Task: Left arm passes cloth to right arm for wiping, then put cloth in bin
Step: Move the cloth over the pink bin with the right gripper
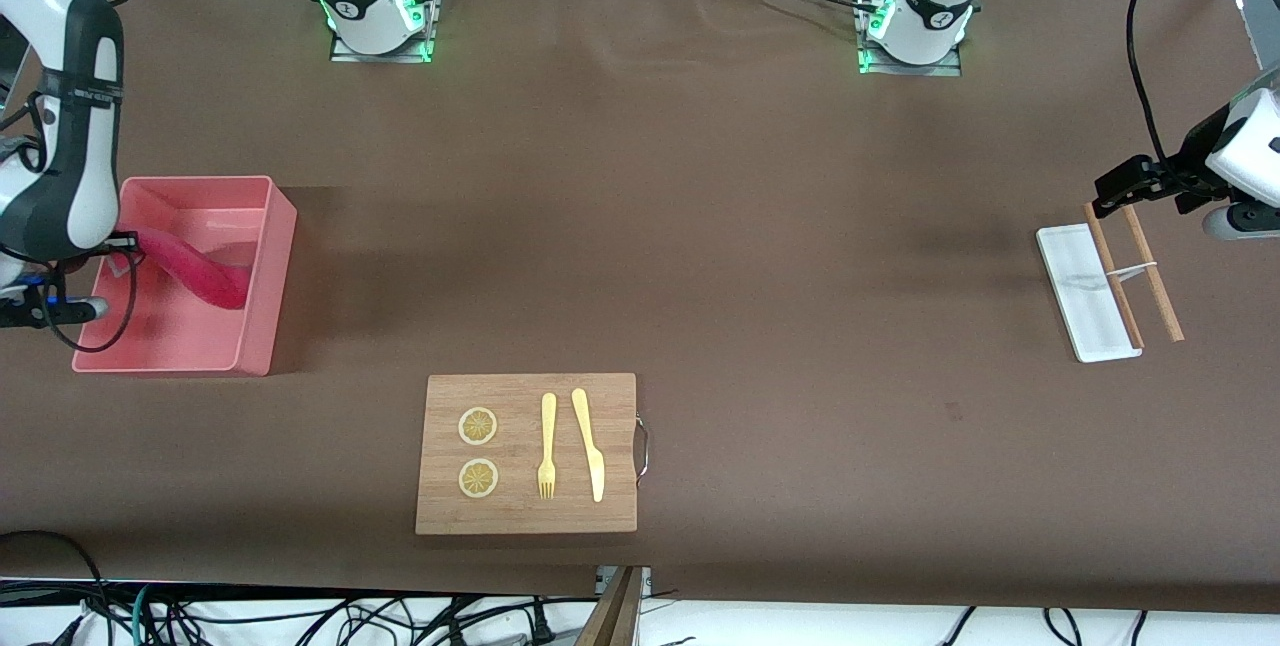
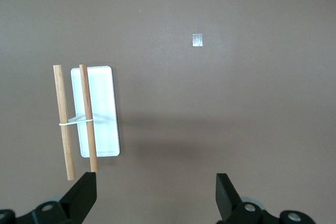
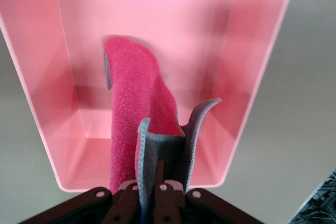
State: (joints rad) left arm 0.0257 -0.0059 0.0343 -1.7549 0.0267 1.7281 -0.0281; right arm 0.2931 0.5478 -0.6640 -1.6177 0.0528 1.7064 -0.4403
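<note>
The pink bin [image 1: 272,256] stands at the right arm's end of the table and fills the right wrist view [image 3: 252,77]. My right gripper [image 1: 125,244] is over the bin and shut on one end of the cloth [image 1: 195,271]. The cloth trails down inside the bin, magenta face [image 3: 131,108] outward and grey face folded at the fingers. The right gripper [image 3: 160,174] pinches the grey fold. My left gripper [image 1: 1125,184] waits open and empty over the table at the left arm's end; its jaws stand wide apart [image 2: 156,187].
A wooden board [image 1: 615,426] nearer the front camera carries two lemon slices [image 1: 478,426], a fork [image 1: 547,446] and a knife [image 1: 590,441]. A flat white tray [image 1: 1075,296] with two banded wooden sticks [image 1: 1155,276] lies under the left gripper, also seen from the left wrist [image 2: 102,114].
</note>
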